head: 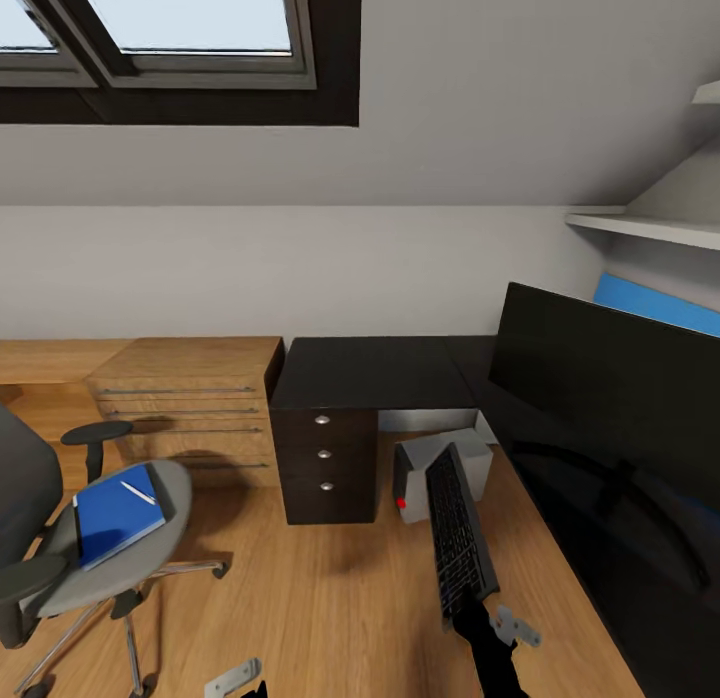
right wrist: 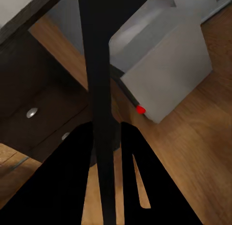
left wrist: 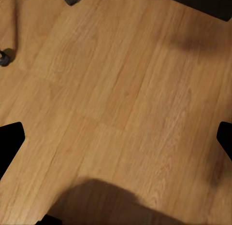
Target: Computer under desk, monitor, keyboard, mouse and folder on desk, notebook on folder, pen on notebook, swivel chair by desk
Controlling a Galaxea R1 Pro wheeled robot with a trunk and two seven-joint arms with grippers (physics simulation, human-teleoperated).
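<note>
Black fingers of my right gripper [right wrist: 106, 138] are clamping the keyboard [head: 460, 533] by its near end, and I am holding it edge-up above the wooden floor [head: 330, 598], in front of the grey computer [head: 445, 473] sitting under the desk [head: 375, 370]. My left gripper [left wrist: 116, 138] is hanging with its fingers spread wide. On the swivel chair [head: 120, 558] seat the blue folder [head: 115, 513] is lying with the pen [head: 138, 492] on top. At right the monitor [head: 610, 378] is standing.
</note>
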